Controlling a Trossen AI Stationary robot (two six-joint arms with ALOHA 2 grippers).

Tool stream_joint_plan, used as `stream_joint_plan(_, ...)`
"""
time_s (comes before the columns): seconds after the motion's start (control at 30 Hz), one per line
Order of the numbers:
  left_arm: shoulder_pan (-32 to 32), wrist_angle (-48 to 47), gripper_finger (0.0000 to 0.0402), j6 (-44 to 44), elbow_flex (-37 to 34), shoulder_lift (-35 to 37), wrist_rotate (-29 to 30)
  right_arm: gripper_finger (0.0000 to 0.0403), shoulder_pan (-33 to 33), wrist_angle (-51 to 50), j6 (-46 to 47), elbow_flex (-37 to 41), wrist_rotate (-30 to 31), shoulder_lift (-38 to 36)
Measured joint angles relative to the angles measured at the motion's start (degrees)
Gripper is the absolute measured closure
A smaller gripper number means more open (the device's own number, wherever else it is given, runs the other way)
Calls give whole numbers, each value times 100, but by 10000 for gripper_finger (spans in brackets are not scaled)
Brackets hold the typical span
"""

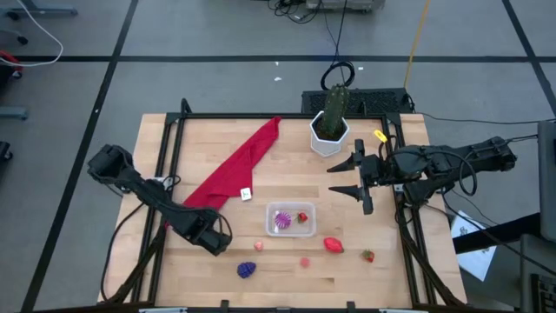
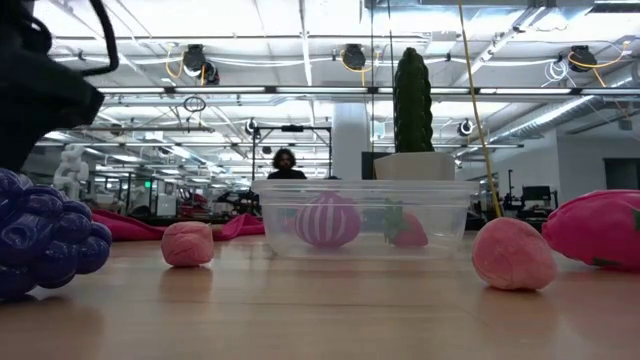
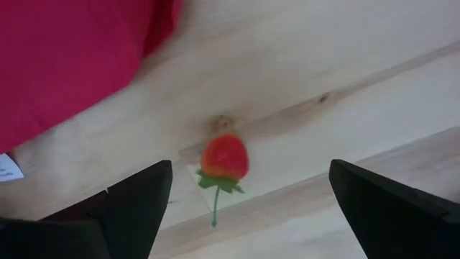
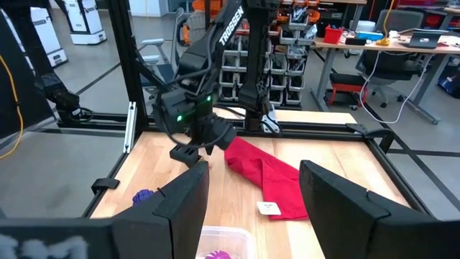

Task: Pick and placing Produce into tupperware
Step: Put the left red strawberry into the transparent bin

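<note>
My left gripper (image 1: pixel 211 236) points down over the table's near left, fingers open. In the left wrist view a tiny red fruit with a green stem (image 3: pixel 224 160) lies on the wood between its fingertips (image 3: pixel 251 183), untouched. The clear tupperware (image 1: pixel 291 220) stands on the table at the near middle with a purple striped piece (image 2: pixel 328 220) and a red one (image 1: pixel 302 216) inside. Loose produce lies around it: purple grapes (image 1: pixel 247 270), two small pink pieces (image 1: pixel 259 246) (image 1: pixel 305 261), a red piece (image 1: pixel 334 245) and a strawberry (image 1: pixel 368 256). My right gripper (image 1: pixel 354 178) hovers open, high at the right.
A long red cloth (image 1: pixel 234 169) lies from the far middle toward the left arm. A white pot with a green cactus (image 1: pixel 331 126) stands at the far edge. A black frame rims the table. A person (image 2: pixel 286 164) is far off in the room behind.
</note>
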State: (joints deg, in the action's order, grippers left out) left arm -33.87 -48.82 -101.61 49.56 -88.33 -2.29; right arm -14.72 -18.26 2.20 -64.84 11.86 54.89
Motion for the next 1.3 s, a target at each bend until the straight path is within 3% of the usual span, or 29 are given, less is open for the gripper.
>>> stream_joint_plan(0.37, 3, 255, 21, 408, 0, -438, -8, 195, 0, 22, 7, 2, 0, 0)
stream_joint_plan(1.07, 3, 20, 21, 517, 0, -431, -32, 195, 0, 17, 9, 0, 0, 169)
stream_joint_plan(1.17, 3, 22, 34, 528, 0, -431, -34, 195, 0, 17, 9, 0, 0, 170)
stream_joint_plan(1.3, 3, 20, 79, 532, 0, -431, -28, 195, 0, 17, 9, 0, 0, 170)
